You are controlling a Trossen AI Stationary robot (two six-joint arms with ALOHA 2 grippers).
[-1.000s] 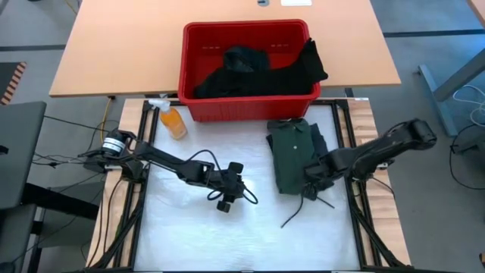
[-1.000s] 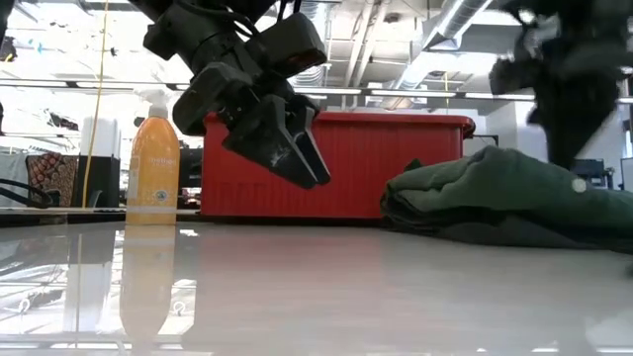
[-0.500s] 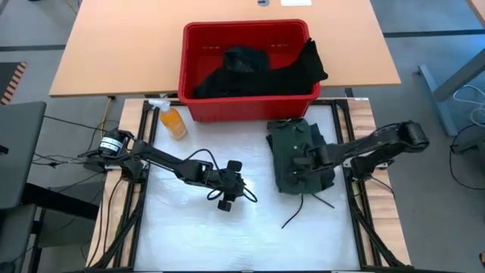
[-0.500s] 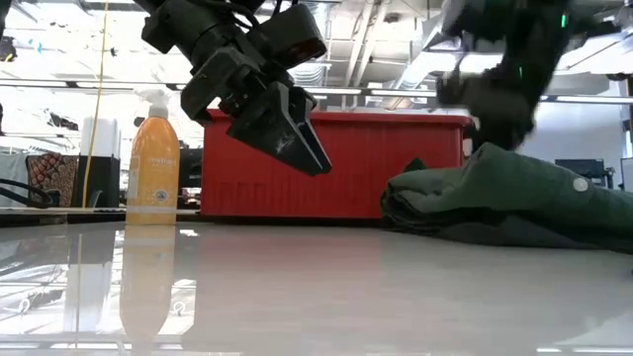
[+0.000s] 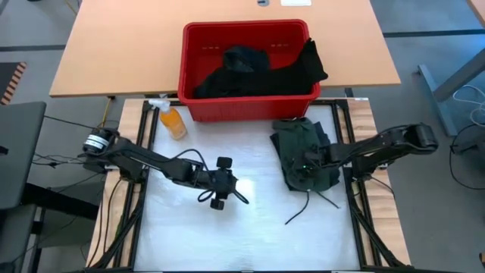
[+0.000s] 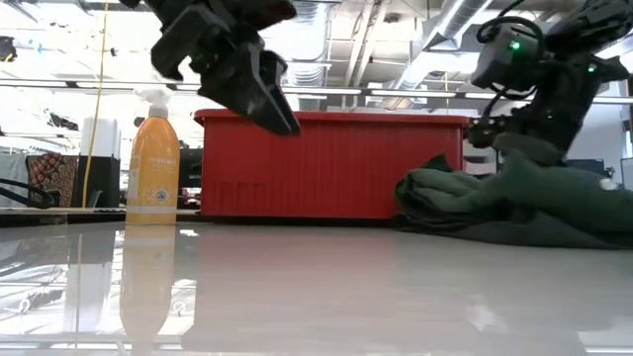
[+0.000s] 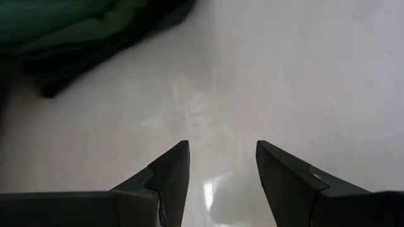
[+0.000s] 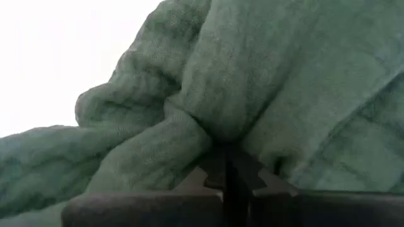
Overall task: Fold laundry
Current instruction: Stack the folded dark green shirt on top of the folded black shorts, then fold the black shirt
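Note:
A folded dark green shirt [image 5: 307,155] lies on the white table's right half, on top of a black piece whose drawstring [image 5: 301,211] trails toward the near edge. It also shows in the low view as a rumpled green shirt [image 6: 534,193]. My right gripper [image 5: 303,166] is down on the shirt's middle, shut on its cloth. My left gripper [image 5: 241,196] hangs open above bare table left of the shirt, with both fingers apart in its wrist view [image 7: 221,151]. More black garments [image 5: 254,68] lie in the red basket. My right gripper pinches a bunched-up fold of the green shirt [image 8: 199,126] between its two fingers, near the shirt's middle. It comes slanting down from the table's right side. The shirt stays lying on the black piece and the table, puckered toward the fingers.
A red plastic basket [image 5: 244,108] stands at the table's far edge. An orange spray bottle [image 5: 173,121] stands at the far left corner. Bare white table [image 5: 189,235] lies on the left and near the front edge.
My right gripper has moved from the shirt's near edge onto its middle and come down on the cloth. The shirt has slid a little toward the table's right edge and has rumpled. My left gripper has risen and turned.

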